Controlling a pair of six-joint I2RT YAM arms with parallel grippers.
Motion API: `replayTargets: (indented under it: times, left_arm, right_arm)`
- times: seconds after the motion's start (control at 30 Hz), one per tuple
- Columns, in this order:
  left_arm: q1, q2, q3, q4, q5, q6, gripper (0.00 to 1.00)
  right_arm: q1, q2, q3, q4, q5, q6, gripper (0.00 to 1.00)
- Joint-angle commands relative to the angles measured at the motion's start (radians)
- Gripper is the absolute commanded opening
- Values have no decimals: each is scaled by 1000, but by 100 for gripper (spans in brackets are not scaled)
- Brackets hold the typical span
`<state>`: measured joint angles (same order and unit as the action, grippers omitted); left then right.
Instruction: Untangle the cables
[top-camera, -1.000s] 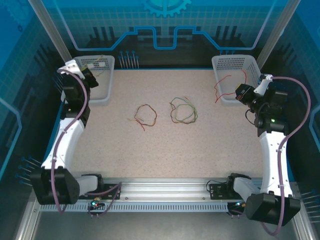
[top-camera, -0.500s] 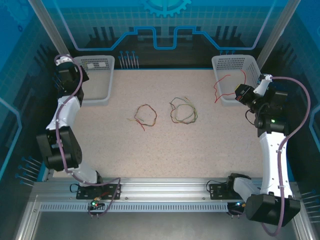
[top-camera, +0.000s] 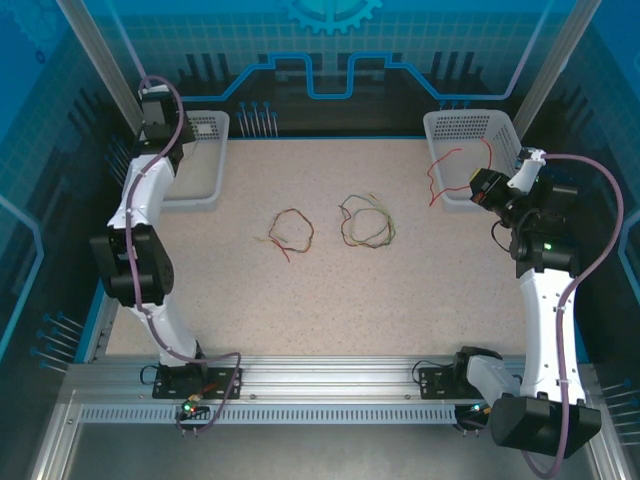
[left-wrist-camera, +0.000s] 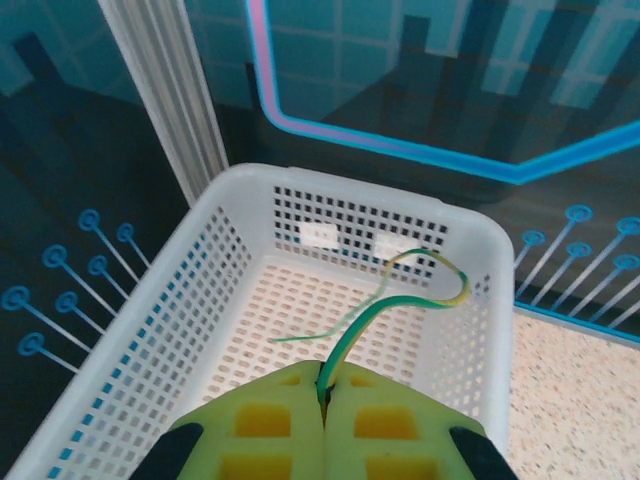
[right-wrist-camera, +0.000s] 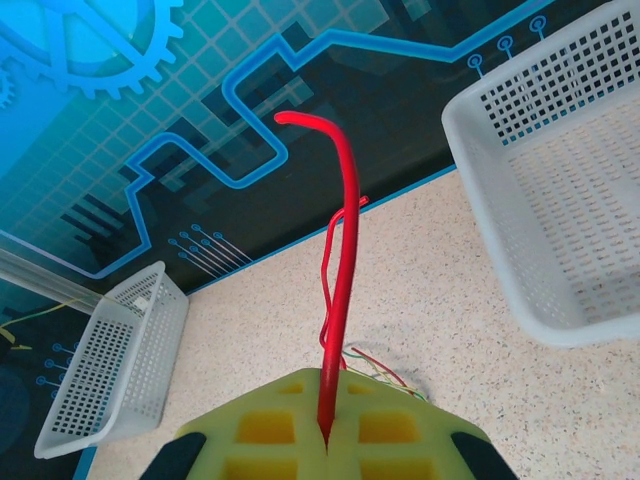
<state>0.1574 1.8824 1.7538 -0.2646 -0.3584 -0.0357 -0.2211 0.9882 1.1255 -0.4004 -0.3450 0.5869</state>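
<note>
My left gripper (left-wrist-camera: 325, 385) is shut on a yellow-green cable (left-wrist-camera: 400, 300), which curls out from between the pads above the left white basket (left-wrist-camera: 340, 185). From above, that gripper (top-camera: 160, 118) is raised at the basket's back left corner. My right gripper (right-wrist-camera: 325, 425) is shut on a red cable (right-wrist-camera: 345, 260) that stands up stiffly from the pads. In the top view the right gripper (top-camera: 478, 188) is beside the right basket (top-camera: 470, 125), with the red cable (top-camera: 440, 165) looping off to its left. Two small tangles of cables (top-camera: 290, 230) (top-camera: 367, 222) lie mid-table.
The left basket (top-camera: 195, 190) sits at the table's back left, the right basket (right-wrist-camera: 560, 170) at the back right. Metal frame posts (left-wrist-camera: 165, 95) rise behind the baskets. A blue-lit panel closes off the back. One tangle (right-wrist-camera: 385, 370) shows just past my right fingers.
The left arm has folded upright and swung back, lowering its gripper over the left basket's back corner. The right arm has barely moved. Both tangles lie as before.
</note>
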Motion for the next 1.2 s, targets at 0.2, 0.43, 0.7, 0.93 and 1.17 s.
replayTargets:
  times: [0.2, 0.43, 0.7, 0.93, 1.17]
  left_arm:
    - [-14, 155, 259, -448, -153, -101, 0]
    - [-38, 207, 274, -513, -154, -196, 0]
    - [-38, 344, 364, -590, -160, -253, 0]
    - [-36, 464, 498, -639, -166, -238, 0]
    - [-34, 548, 615, -670, -154, -233, 0]
  right_arm:
    - [26, -3, 28, 16, -8, 0, 0]
    - [37, -8, 28, 9, 3, -8, 0]
    - [41, -19, 22, 6, 6, -13, 0]
    - [43, -20, 19, 6, 8, -16, 0]
    - [44, -29, 19, -2, 19, -24, 0]
